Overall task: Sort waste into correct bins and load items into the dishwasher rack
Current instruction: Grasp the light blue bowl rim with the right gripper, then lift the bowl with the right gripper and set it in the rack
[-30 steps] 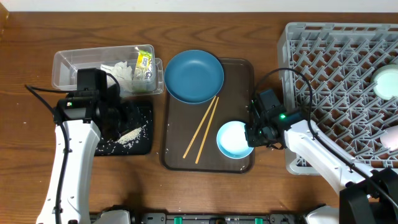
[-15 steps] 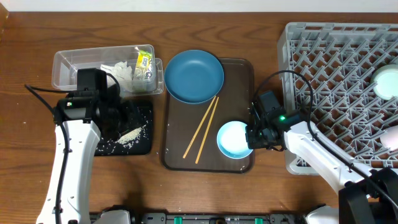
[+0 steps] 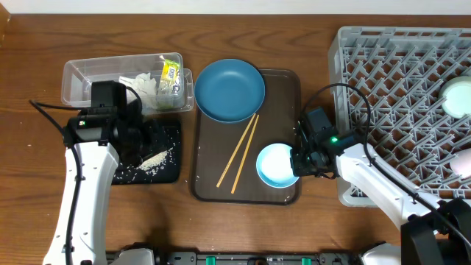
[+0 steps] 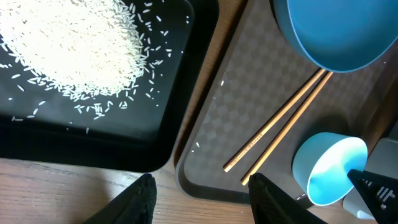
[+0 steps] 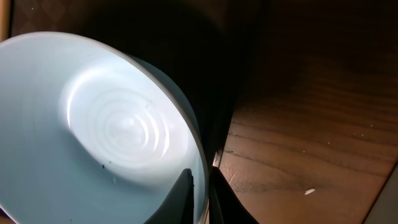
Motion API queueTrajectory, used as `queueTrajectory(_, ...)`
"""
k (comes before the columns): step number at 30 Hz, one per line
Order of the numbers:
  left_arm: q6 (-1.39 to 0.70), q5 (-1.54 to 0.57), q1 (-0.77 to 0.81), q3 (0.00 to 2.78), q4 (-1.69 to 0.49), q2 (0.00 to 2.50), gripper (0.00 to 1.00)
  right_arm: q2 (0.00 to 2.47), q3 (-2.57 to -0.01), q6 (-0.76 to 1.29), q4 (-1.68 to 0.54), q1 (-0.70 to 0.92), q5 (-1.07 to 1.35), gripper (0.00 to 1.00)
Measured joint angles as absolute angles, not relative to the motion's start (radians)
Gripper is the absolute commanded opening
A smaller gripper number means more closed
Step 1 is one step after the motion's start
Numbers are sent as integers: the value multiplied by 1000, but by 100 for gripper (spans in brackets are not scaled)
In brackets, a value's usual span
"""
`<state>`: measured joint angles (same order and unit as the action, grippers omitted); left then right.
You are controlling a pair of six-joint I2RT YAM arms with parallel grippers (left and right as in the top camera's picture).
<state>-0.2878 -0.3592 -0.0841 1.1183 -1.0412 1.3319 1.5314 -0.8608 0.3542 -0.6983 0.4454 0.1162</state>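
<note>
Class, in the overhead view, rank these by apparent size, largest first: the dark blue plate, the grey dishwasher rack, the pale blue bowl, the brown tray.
1. grey dishwasher rack
2. brown tray
3. dark blue plate
4. pale blue bowl

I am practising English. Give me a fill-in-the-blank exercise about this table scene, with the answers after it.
1. The black tray holds a heap of loose white ____.
2. The two thin wooden ____ lie on the brown tray, beside the dark blue plate.
3. The right gripper holds the pale blue bowl by its ____.
4. The left gripper is ____, holding nothing.
Answers: rice; chopsticks; rim; open.
</note>
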Motion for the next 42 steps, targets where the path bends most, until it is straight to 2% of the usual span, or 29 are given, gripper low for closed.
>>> queueTrajectory(4,-288,-359,-84,1118,-1041,1332,51,1532,-861,356,-698,445,117,10)
queueTrajectory(9,-288,-359,-84,1118,-1042,1332,51,1536,-861,356,-693,445,118,1)
queueTrajectory(24,-288,-359,-84,1118,-1042,1332,51,1537,-864,360,-686,445,123,1)
queueTrajectory(31,-288,-359,-84,1118,-1044,1332,51,1511,-950,345,-703,445,109,1)
queueTrajectory(37,-288,-359,-84,1118,-1044,1332,51,1413,-1059,331,-739,414,-22,1)
queueTrajectory(42,-288,-359,-84,1118,-1044,1332,51,1349,-1090,323,-715,358,-266,1)
